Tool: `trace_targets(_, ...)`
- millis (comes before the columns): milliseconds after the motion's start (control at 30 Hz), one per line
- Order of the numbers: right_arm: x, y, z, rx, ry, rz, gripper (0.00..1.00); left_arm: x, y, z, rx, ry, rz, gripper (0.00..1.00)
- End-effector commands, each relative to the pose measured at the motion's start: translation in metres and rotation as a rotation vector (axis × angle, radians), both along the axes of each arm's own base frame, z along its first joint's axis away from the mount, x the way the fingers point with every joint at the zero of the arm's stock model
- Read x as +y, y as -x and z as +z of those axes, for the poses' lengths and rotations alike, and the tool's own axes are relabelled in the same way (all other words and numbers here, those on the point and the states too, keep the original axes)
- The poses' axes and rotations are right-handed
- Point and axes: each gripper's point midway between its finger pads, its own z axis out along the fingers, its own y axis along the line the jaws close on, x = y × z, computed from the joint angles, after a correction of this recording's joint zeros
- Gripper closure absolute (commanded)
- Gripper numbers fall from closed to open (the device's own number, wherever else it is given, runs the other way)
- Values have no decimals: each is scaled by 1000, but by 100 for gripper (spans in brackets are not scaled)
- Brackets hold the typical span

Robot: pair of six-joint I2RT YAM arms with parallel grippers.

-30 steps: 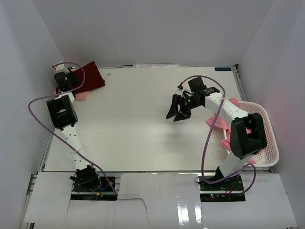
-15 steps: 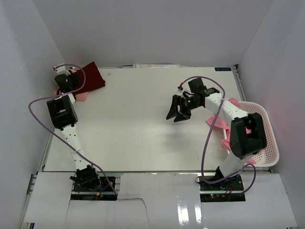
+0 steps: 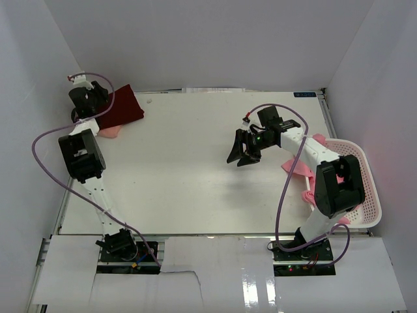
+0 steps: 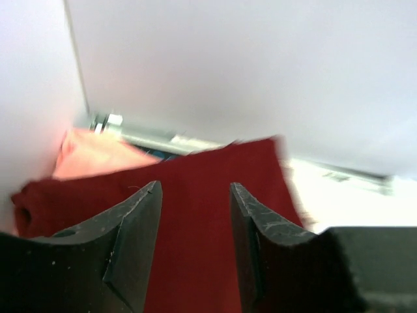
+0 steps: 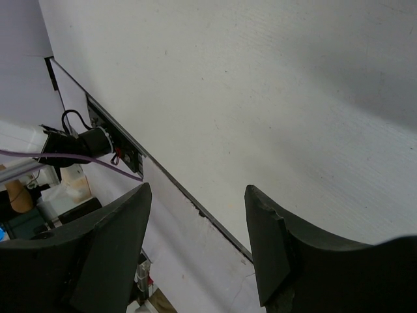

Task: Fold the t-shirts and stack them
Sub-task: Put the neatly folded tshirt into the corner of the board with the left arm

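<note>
The maroon shirt [image 3: 124, 107] lies folded in the far-left corner of the table [image 3: 195, 169], on top of a salmon shirt [image 3: 109, 132] that pokes out from under its near-left edge, so the stack is already uneven. The left gripper [image 3: 88, 101] hangs just over that corner with its jaws apart and no cloth pinched between them; the wrist view shows only maroon fabric [image 4: 215, 215] below the gap. The main risk here is a snag: if a fingertip [image 4: 146, 202] catches a loose layer as the arm pulls away, it can flip the top fold open or drag the maroon shirt further off the salmon one. The stack also sits tight against the table's left edge, and a nudge could push it into the gap by the wall. The right gripper [image 3: 242, 153] hovers right of the table's centre, jaws released and empty, over bare surface. The remaining pink shirts [image 3: 296, 166] spill over the rim of the basket [image 3: 365, 176] at the table's right edge, tangled together under the right arm. A grab there may lift two at once, or tug the light basket along if cloth hooks its mesh.
</note>
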Motion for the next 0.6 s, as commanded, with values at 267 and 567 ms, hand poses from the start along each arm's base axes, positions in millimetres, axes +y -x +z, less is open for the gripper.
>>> trace_targets(267,-1,6,26,-116,-10,51,33,-74,108,171,-162,11,-95,33)
trace_targets(567,-1,-2,47,-199,-21,53,32,-103,195,183,-55,30,-105,2)
